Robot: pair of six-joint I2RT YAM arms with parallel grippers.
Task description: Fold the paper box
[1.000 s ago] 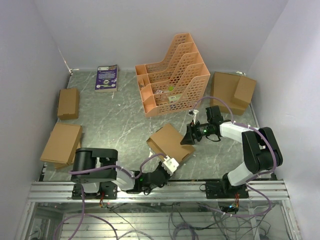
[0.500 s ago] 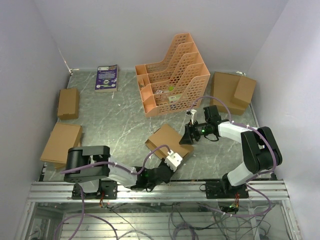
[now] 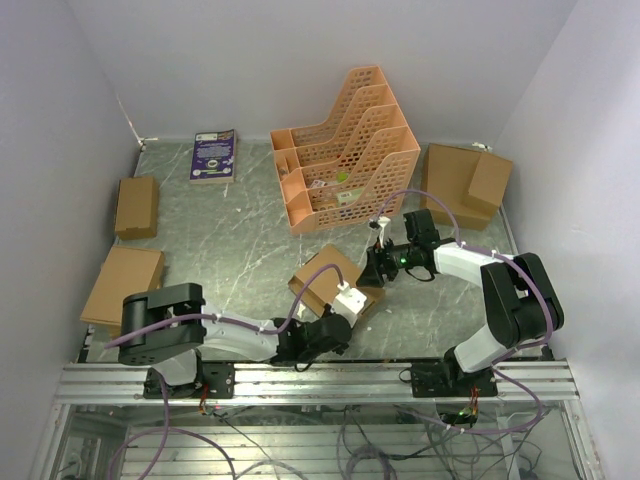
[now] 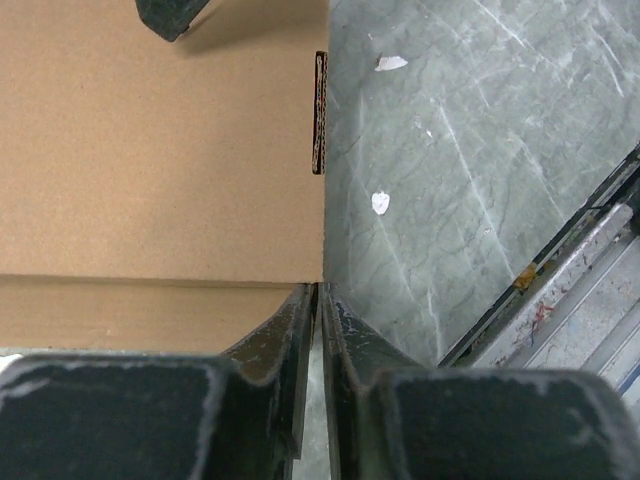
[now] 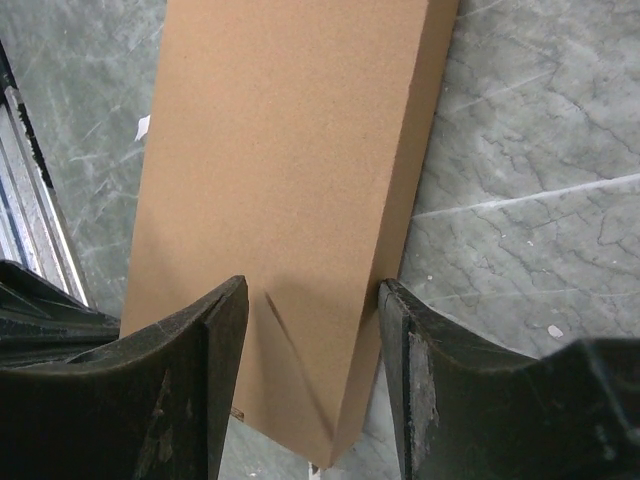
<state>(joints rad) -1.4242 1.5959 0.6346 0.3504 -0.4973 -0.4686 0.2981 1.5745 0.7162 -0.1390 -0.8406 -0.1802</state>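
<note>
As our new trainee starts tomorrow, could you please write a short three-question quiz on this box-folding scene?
1. True or false: the left gripper and the right gripper are both at the paper box.
2. The orange file rack stands: A) beyond the box, toward the back wall; B) between the box and the arm bases; C) on the box.
3. How do the right gripper's jaws stand?
Key: 1 true; 2 A; 3 wide apart, at the box's end.
</note>
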